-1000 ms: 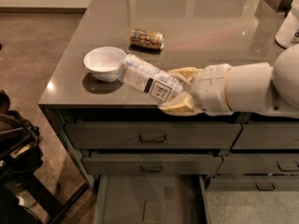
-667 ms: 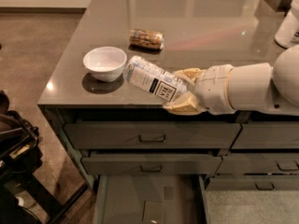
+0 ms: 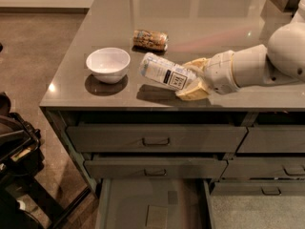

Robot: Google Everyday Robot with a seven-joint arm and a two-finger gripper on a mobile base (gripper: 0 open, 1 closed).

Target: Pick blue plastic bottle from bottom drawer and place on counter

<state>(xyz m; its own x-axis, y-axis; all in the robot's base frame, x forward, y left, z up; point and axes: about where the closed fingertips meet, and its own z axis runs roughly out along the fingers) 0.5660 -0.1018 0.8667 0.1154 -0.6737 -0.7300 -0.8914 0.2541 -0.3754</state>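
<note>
My gripper (image 3: 193,78) is shut on the blue plastic bottle (image 3: 164,73), a slim clear bottle with a white label and dark print. I hold it lying sideways, base end toward the left, just above the front part of the glossy grey-brown counter (image 3: 190,27); its shadow falls on the surface below. My white arm (image 3: 267,61) reaches in from the right. The bottom drawer (image 3: 152,204) stands pulled open below, with paler square patches on its floor and nothing else showing in it.
A white bowl (image 3: 108,64) sits on the counter left of the bottle. A brown patterned can (image 3: 150,39) lies on its side behind it. Two handled drawers (image 3: 156,140) above the open one are shut. Dark equipment (image 3: 14,147) stands at the lower left on the floor.
My gripper has carried the bottle down, further over the counter and a little to the right, closer to the surface behind the front edge.
</note>
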